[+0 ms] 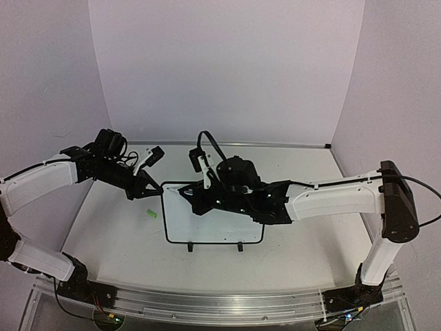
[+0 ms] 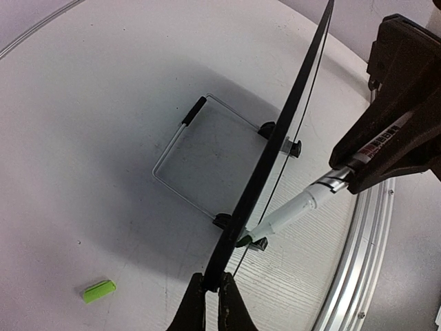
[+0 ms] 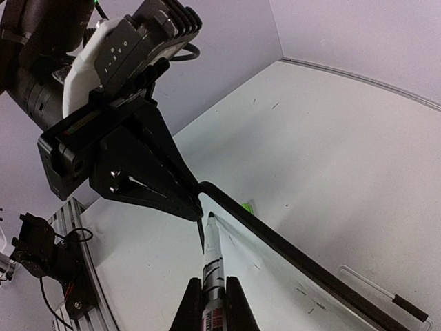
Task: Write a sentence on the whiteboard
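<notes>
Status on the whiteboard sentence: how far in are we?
Done: the green cap is off and lies beside the whiteboard. The left tool is shut on the board's corner and the right tool is shut on the marker.
In hand: the marker tip sits at the board by that corner; contact is unclear.
Left: the visible board face shows no words, so essentially the whole sentence.

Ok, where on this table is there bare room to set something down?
Bare table behind the whiteboard, and the near strip between its feet and the rail. Left of it lies only a green cap. Crowded over the board, where left arm and right arm meet.
</notes>
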You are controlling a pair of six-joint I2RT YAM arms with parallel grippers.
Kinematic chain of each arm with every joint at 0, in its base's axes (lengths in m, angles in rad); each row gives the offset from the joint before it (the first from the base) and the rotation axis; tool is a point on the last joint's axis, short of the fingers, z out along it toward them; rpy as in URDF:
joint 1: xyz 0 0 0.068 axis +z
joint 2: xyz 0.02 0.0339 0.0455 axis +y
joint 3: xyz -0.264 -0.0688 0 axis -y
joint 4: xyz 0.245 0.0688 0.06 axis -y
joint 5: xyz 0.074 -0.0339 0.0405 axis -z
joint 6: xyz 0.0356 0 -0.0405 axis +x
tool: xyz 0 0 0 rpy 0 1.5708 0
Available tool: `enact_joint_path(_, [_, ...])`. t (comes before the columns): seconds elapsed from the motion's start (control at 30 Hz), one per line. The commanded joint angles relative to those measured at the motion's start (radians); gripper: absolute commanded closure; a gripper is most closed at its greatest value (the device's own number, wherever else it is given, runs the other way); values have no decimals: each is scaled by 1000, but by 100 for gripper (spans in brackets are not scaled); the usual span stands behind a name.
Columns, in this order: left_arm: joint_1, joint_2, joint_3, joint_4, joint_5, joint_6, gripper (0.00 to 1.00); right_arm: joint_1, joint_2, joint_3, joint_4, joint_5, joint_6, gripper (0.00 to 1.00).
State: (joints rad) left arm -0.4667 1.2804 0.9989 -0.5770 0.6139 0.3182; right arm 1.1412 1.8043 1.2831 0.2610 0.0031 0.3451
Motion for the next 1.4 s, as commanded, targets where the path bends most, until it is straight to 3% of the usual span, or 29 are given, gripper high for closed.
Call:
enact_joint_path(0.0, [-7, -7, 7, -3, -45, 25, 100, -6, 19, 29, -17, 54, 12, 100])
enact_joint_path(0.73, [-9, -15, 7, -3, -57, 22, 100, -5, 46, -12, -37, -42, 49, 100])
enact_joint_path(1.0, [-9, -17, 7, -3, -69, 23, 100, -4, -22, -62, 73, -171, -12, 100])
enact_joint_path(1.37, [-9, -18, 7, -3, -73, 21, 100, -5, -32, -63, 100, -98, -14, 100])
